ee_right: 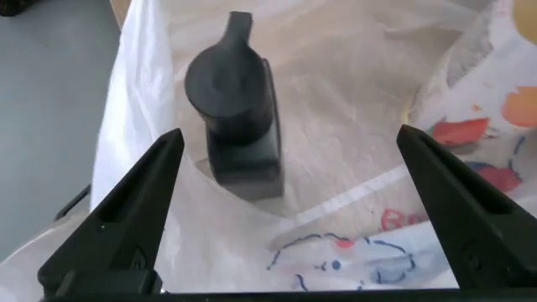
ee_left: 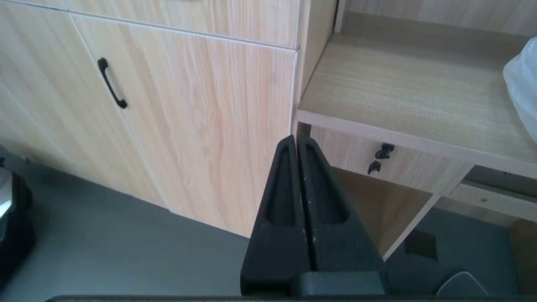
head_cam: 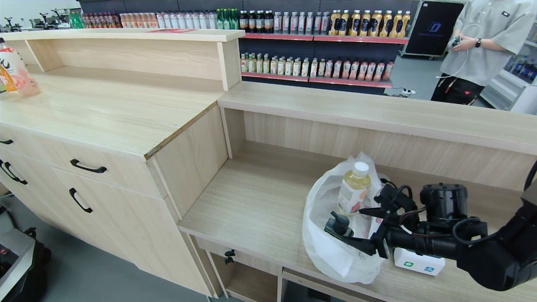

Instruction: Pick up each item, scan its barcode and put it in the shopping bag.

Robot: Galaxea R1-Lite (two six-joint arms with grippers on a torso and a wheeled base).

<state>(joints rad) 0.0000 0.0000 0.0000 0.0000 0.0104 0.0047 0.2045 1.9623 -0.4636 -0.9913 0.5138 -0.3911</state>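
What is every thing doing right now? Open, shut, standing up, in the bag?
shopping bag: open at the top, on the lower counter
yellow drink bottle: upright in the bag, cap on
black pump bottle: in the bag, pump up
pink drink bottle: standing on the higher counter, not bagged
right gripper: open, over the bag
left gripper: shut, empty
cabinet doors: shut

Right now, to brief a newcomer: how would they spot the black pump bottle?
On the lower wooden counter stands a white shopping bag. Inside it, nearest the robot, sits the pump bottle: short and all black, unlike the taller pale-yellow drink bottle with a white cap behind it.
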